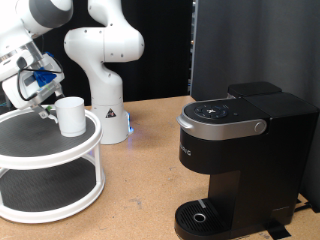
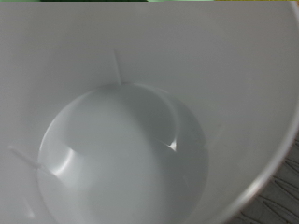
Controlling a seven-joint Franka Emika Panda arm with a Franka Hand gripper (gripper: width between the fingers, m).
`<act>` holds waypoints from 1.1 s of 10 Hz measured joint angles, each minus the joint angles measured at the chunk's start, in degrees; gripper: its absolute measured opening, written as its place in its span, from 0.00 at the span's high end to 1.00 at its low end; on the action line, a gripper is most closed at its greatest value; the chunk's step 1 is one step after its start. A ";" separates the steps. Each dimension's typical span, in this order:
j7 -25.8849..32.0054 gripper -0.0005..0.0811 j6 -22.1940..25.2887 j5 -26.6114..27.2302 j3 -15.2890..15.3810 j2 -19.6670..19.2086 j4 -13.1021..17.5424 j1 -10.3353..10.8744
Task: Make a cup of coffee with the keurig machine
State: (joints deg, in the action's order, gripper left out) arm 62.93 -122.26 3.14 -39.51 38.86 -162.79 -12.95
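The cup (image 1: pixel 71 115) is a plain white mug standing upright on the top tier of a round white two-tier stand (image 1: pixel 88 148) at the exterior view's left. My gripper (image 1: pixel 43 104) is right beside the cup's left side, at rim height. In the wrist view the cup's empty inside (image 2: pixel 121 149) fills the frame, and no fingers show there. The keurig machine (image 1: pixel 240 150) stands at the exterior view's right with its lid down. Its round drip base (image 1: pixel 204 216) holds nothing.
The white robot arm base (image 1: pixel 108 110) stands behind the stand on the wooden table (image 1: pixel 140 190). A black backdrop panel (image 1: pixel 250 45) rises behind the machine. The stand's lower tier (image 1: pixel 40 185) has a dark mesh floor.
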 joint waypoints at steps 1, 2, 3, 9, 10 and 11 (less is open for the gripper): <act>0.00 0.01 -0.37 -0.49 0.04 0.00 -0.28 -0.04; 0.07 0.01 -0.85 -0.99 0.04 0.00 -0.65 -0.10; 0.16 0.01 -1.24 -1.52 0.01 0.00 -0.96 -0.19; 0.54 0.01 -1.61 -1.62 -0.34 0.00 -1.45 -0.55; 0.54 0.16 -1.61 -1.52 -0.35 0.00 -1.45 -0.55; 0.54 0.16 -1.61 -1.47 -0.35 0.00 -1.45 -0.55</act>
State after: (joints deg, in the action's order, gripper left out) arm 63.46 -123.87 1.67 -39.86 38.86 -164.24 -13.50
